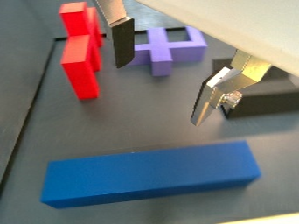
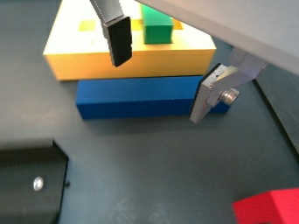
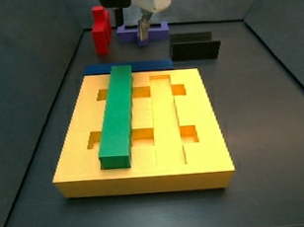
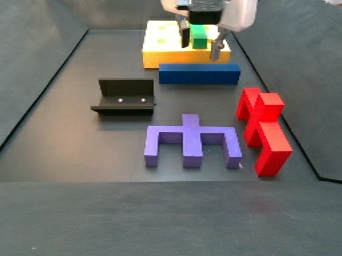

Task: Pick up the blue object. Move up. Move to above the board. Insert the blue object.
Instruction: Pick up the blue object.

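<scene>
Broadly, a dark matte table (image 4: 80,110) walled by dark panels is seen, with bare floor left free along its sides. The board (image 3: 146,136), a thick yellow slab with long grooves and square cut-outs, is the largest item; a green bar (image 3: 117,113) is seated lengthwise in one groove. The blue object (image 4: 199,74), a plain matte rectangular bar, is laid flat on the table along one short edge of the board, touching it or just beside it. Near it, a purple comb-like block (image 4: 194,141) and a red stepped block (image 4: 266,130) are set apart on open floor, with clear room between them and the bar. The fixture (image 4: 124,97), a dark L-shaped bracket, is placed well apart from the bar on its other side. The gripper (image 2: 162,79) is held above the blue object; its jaws are spread wide and nothing is gripped, the silver fingers (image 2: 212,94) with dark pads (image 2: 117,42) being seen clear of the bar.
</scene>
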You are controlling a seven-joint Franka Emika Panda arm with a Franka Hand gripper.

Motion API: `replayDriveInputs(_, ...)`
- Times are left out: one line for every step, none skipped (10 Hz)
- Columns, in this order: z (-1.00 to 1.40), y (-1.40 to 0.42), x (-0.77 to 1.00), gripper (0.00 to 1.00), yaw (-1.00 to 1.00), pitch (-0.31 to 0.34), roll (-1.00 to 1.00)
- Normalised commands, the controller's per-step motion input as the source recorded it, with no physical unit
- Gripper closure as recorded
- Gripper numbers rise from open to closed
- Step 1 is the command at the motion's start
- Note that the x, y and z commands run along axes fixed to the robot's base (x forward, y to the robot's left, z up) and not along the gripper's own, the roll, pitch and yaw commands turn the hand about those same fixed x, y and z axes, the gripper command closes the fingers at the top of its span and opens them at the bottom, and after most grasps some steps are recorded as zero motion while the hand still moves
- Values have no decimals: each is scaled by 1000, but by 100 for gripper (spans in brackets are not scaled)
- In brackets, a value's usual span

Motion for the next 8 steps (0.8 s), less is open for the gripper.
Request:
replayDriveInputs(-183, -51, 0, 0, -929, -59, -141)
replayDriveInputs(-169, -9, -40, 0, -920, -80, -153)
replayDriveInputs(-331, -40, 17, 0, -883, 0, -89)
replayDriveInputs(-320, -94, 0, 0, -909, 0, -57)
replayDriveInputs(-254, -174, -31, 0, -837, 0, -67)
replayDriveInputs(-211, -271, -23, 0, -789, 0, -29)
replayDriveInputs(-171, -294, -80, 0, -743, 0, 0)
replayDriveInputs(-151, -91, 0, 0, -589, 0, 0)
